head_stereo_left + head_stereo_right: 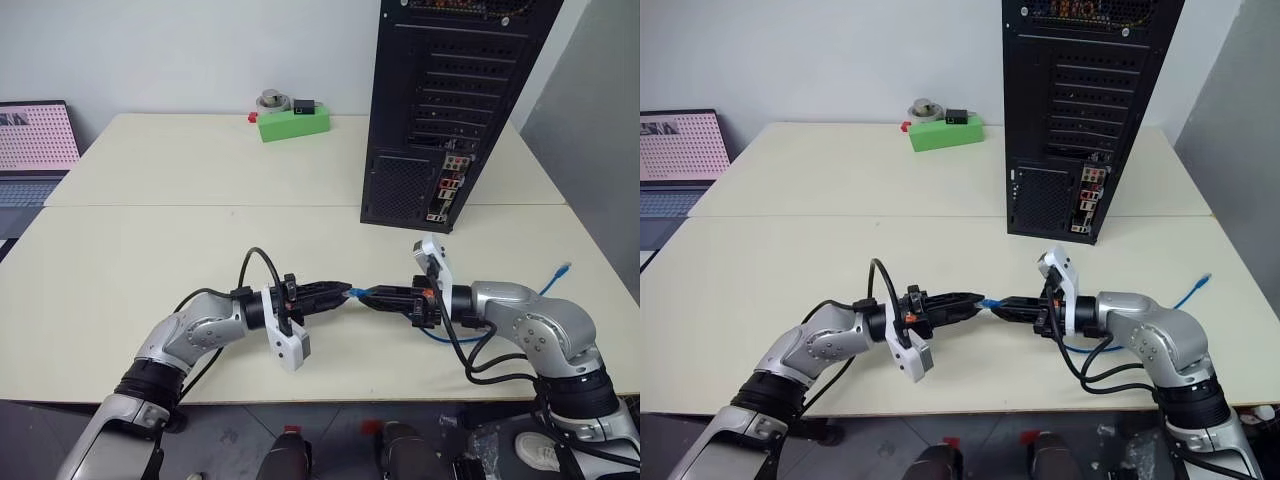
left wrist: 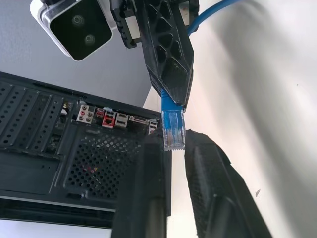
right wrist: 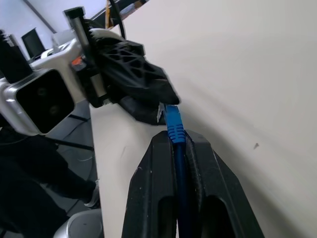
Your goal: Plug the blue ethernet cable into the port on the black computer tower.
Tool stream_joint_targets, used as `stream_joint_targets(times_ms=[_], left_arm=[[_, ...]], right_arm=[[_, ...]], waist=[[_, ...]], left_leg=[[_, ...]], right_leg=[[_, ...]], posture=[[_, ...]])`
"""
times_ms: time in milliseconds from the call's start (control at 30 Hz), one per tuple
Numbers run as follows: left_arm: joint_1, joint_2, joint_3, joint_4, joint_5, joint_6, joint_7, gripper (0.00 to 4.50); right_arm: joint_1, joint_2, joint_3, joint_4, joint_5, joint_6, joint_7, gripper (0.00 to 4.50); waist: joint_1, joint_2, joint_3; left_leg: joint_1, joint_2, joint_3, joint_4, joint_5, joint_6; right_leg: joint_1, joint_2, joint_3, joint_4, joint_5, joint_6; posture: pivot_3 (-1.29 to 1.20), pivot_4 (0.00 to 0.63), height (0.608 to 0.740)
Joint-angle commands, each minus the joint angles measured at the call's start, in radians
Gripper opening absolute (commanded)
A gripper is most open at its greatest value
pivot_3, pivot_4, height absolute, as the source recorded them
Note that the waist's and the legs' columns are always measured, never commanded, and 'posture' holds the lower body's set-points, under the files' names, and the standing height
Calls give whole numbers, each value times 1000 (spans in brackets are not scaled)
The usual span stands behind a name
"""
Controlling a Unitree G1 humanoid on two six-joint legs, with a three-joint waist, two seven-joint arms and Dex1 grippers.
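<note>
Lower centre of the head view: the left gripper [image 1: 343, 292] and the right gripper [image 1: 368, 297] are meeting tip to tip above the cream desk [image 1: 200, 170], both lying roughly level and pointing at each other.

The right gripper's jaws are pressing together on the blue ethernet cable [image 3: 174, 130]; in the right wrist view the cord is running up between the two black fingers [image 3: 148, 183] and the blue boot is sticking out past their tips.

In the left wrist view the clear plug [image 2: 173, 130] is hanging just at the tips of the left gripper's fingers [image 2: 208, 183]. The left jaws are standing slightly apart, the plug sitting at the mouth of the gap; cannot tell whether either finger is touching it.

The rest of the cable is trailing behind the right arm toward the right of the frame, curving across the desk, with its far end [image 1: 566, 268] lying near the right edge.

The black computer tower [image 1: 440, 90] is standing upright at upper right of the frame, rear face toward the camera, slot covers above, mesh vent and strip of coloured connectors [image 1: 449, 185] low down. It is well apart from both grippers.

A green box [image 1: 293, 121] is sitting at upper centre by the wall. A laptop [image 1: 35, 140] is showing at the left edge.
</note>
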Motion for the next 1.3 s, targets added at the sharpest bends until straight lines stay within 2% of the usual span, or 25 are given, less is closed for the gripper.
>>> stream_joint_targets(times_ms=[33,233,267,300,400,500,633,733,900,1300], left_arm=[[2,15,-18,-32,-109,46,-41,1692],[41,27,-29,-45,-314,250,-184,2858],[62,22,-27,-77,-382,346,-226,2958],[79,14,-22,-110,-442,439,-254,3250],[106,-12,-4,-220,-552,657,-294,3250],[93,-68,24,-330,-639,928,-253,3250],[38,-125,49,-414,-671,1154,-209,3250],[-39,-182,62,-430,-664,1320,-138,3250],[-114,-250,80,-447,-664,1474,-79,3250],[-180,-296,81,-493,-674,1589,-100,3250]], right_arm=[[-22,-11,-34,-19,29,5,6,0],[-8,-24,-72,-46,0,-37,-37,0],[2,-19,-92,-59,-24,-67,-73,0],[11,-9,-111,-72,-49,-94,-115,0],[36,31,-152,-108,-102,-149,-232,0],[70,103,-178,-169,-190,-215,-400,0],[87,227,-210,-198,-329,-248,-669,0],[73,309,-174,-206,-448,-268,-827,0],[24,378,-147,-160,-525,-274,-913,0],[-104,403,-200,17,-565,-318,-937,0]], waist=[[0,0,0],[-1,0,0],[-1,0,0],[-1,0,0],[-2,0,0],[0,0,0],[-1,0,0],[-1,0,0],[-9,0,0],[-9,0,0]], left_leg=[[0,0,0,0,0,0],[0,0,0,0,0,0],[0,0,0,0,0,0],[0,0,0,0,0,0],[-1,0,-1,0,0,0],[-1,0,-2,0,0,0],[-1,0,-3,0,0,0],[-1,0,-4,0,2,-1],[-1,0,-2,0,3,-3],[-1,0,-2,-1,4,-3]], right_leg=[[0,0,0,0,0,0],[0,0,-1,0,0,0],[0,0,0,0,0,0],[0,0,-1,0,0,0],[0,0,-1,0,0,0],[0,0,-2,0,0,0],[0,0,-2,1,0,0],[0,1,-2,1,0,0],[0,1,-1,1,0,0],[-1,1,-1,0,0,0]], posture=[[0,150,740],[0,150,740],[0,150,740],[0,150,740],[0,150,740],[0,150,740],[0,150,740],[0,150,740],[0,150,740],[0,150,740]])
